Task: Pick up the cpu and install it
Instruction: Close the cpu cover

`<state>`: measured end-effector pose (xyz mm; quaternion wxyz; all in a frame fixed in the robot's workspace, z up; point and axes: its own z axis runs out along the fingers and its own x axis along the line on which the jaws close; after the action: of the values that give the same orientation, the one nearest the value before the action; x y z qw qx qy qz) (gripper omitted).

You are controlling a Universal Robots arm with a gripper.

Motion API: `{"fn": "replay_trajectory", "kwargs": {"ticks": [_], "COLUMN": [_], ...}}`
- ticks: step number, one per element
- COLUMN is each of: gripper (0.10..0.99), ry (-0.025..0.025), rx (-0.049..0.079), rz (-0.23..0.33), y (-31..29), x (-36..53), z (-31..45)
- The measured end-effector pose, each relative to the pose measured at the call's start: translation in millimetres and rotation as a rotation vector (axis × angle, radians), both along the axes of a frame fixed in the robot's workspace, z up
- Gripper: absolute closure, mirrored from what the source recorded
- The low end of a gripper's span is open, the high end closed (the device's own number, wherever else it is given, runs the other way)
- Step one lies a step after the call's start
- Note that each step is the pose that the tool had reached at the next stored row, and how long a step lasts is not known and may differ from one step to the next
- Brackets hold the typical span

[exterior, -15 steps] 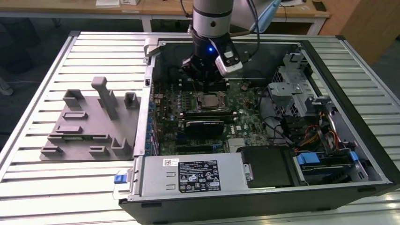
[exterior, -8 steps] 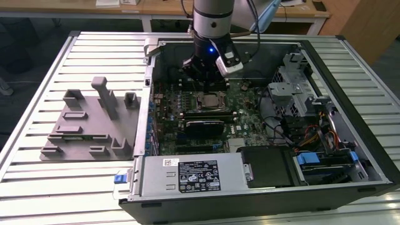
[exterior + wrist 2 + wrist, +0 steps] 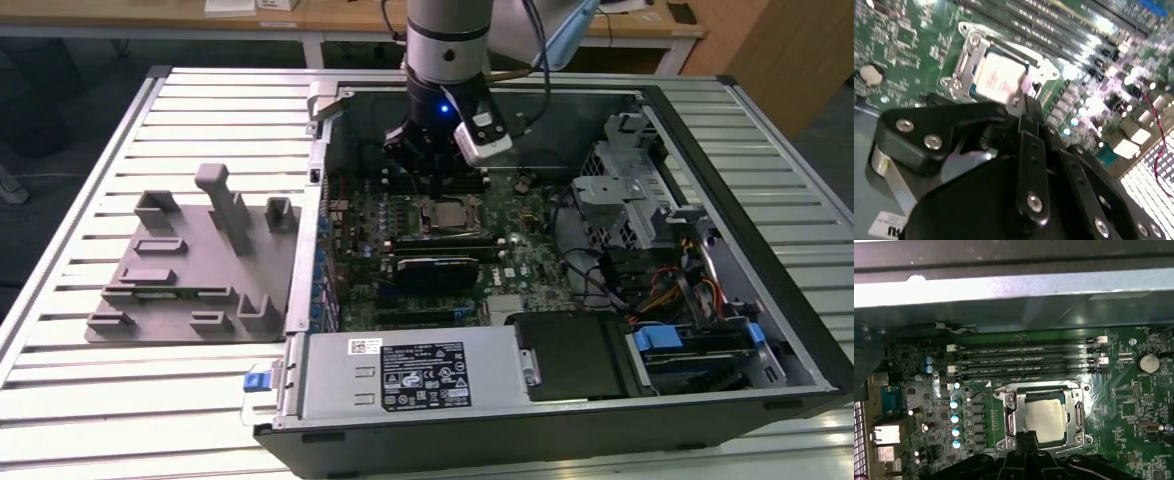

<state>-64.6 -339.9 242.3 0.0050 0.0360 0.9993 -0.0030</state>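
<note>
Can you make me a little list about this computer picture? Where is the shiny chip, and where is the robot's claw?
cpu: silver square, lying flat in the socket
socket: metal frame around the cpu, on the green board
gripper: low over the socket's edge, beside the cpu
computer case: open, lying on the slatted table
grey tray: on the table, at the exterior view's left of the case

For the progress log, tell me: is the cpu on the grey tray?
No, the cpu sits inside the socket's metal frame on the motherboard.
</note>
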Motion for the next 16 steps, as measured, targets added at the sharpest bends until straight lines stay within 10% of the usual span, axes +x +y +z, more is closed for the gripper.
{"fn": "replay_trajectory", "kwargs": {"ticks": [16], "gripper": [0.980], "ry": [-0.0002], "rx": [0.000], "rz": [0.000], "y": [0.0], "x": [-0.3], "z": [-14.6]}}
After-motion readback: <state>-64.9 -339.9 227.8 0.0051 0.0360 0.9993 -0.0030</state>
